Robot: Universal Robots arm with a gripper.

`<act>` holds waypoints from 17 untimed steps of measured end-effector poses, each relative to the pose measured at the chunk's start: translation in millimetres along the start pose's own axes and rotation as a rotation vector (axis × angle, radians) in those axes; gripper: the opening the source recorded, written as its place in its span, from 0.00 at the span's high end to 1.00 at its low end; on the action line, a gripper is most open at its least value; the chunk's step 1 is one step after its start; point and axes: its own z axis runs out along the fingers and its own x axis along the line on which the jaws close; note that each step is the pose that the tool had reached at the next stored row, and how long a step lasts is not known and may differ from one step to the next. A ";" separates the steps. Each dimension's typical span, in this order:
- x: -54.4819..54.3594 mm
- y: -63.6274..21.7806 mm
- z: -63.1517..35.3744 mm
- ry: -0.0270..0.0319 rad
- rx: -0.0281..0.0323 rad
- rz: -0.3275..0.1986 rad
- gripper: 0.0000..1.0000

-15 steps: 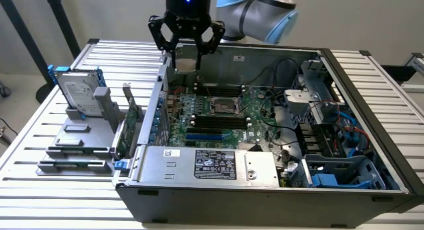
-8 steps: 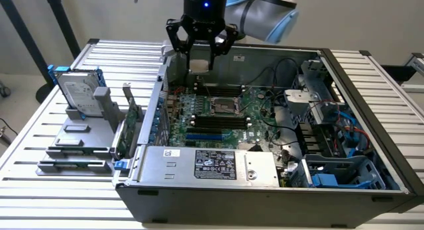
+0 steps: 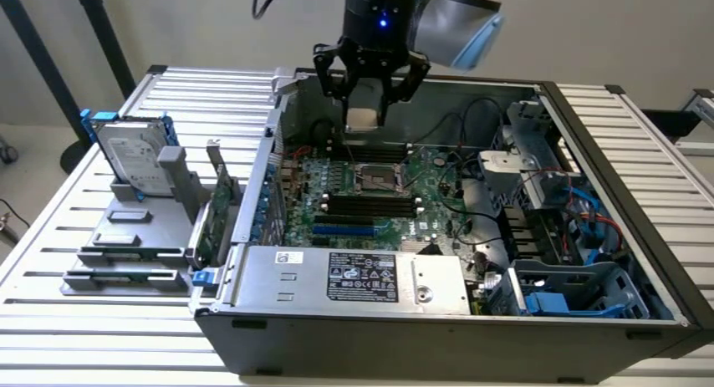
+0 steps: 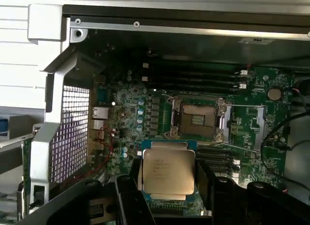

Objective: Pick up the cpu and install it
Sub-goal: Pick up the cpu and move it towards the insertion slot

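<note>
Black gripper (image 3: 367, 107) clamped on small square silver-topped cpu (image 4: 167, 171), held over green motherboard (image 4: 252, 113), near its open metal-framed socket (image 4: 197, 119).

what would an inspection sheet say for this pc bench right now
surface: slatted table, open pc case on it
job's things: cpu held above the case floor; socket open, empty
clutter: hard drive upright on grey rack; green cards beside the case
grippers: gripper shut on cpu, over the case
cables: black cables and blue cables inside the case
surroundings: pale wall; black poles
</note>
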 end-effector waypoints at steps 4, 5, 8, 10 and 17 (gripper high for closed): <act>-15.6 -0.9 6.4 -0.0003 -0.0004 0.006 0.46; -18.1 -1.1 8.1 -0.0004 -0.0005 0.009 0.46; -21.8 -1.5 13.2 -0.0010 -0.0013 0.023 0.46; -23.1 -1.5 16.8 -0.0015 -0.0019 0.032 0.46; -26.7 4.9 29.8 -0.0021 -0.0026 0.045 0.46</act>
